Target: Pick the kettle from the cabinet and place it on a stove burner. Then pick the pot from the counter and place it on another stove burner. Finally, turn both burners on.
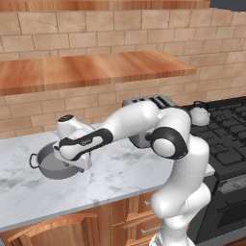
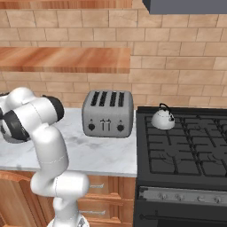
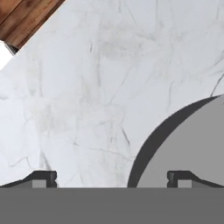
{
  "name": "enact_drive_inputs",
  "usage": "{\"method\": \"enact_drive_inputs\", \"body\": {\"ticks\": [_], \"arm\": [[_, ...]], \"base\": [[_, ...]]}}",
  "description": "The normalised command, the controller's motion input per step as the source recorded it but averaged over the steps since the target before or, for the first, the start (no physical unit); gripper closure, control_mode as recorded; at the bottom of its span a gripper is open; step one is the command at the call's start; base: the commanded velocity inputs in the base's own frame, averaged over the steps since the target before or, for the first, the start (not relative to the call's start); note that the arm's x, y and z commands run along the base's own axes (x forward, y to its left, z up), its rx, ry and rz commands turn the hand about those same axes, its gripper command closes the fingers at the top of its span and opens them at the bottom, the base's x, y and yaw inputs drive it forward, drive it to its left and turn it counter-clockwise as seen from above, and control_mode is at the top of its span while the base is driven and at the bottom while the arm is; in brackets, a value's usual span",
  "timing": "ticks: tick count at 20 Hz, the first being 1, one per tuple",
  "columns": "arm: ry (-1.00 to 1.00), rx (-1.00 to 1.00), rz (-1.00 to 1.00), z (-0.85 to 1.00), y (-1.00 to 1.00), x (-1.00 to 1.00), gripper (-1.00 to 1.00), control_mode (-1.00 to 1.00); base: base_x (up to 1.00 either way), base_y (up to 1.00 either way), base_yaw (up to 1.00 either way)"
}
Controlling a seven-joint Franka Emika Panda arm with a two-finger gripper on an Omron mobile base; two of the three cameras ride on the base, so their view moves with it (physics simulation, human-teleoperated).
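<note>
Hanging wide apart over the pot (image 1: 54, 166), the jaws straddle its rim, one inside and one out. They look ready to pinch it. The kettle (image 2: 162, 119) already sits on a burner.

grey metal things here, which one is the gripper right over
The pot on the counter: the gripper straddles its rim. The kettle and toaster sit farther off.

Both base views look forward and down, sharing the counter (image 1: 120, 178), toaster (image 2: 107, 113) and stove (image 2: 186, 146); the hand view hangs close over the marble.
</note>
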Motion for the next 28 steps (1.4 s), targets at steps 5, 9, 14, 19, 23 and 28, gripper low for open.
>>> {"method": "enact_drive_inputs", "body": {"ticks": [5, 9, 14, 19, 23, 28], "arm": [[0.01, -0.02, -0.04, -0.17, 0.07, 0.18, -1.0, -1.0], [0.04, -0.02, -0.03, -0.09, 0.1, 0.25, -1.0, -1.0], [0.05, -0.02, -0.03, -0.1, 0.09, 0.28, -1.0, -1.0], [0.05, -0.02, -0.02, -0.17, 0.14, 0.18, -1.0, -1.0], [0.04, 0.0, 0.0, -0.38, 0.12, 0.0, -1.0, -1.0], [0.05, 0.0, 0.0, -0.44, 0.12, 0.0, 1.0, -1.0]], "base": [[0.0, 0.0, 0.0], [0.0, 0.0, 0.0], [0.0, 0.0, 0.0], [0.0, 0.0, 0.0], [0.0, 0.0, 0.0], [0.0, 0.0, 0.0]]}}
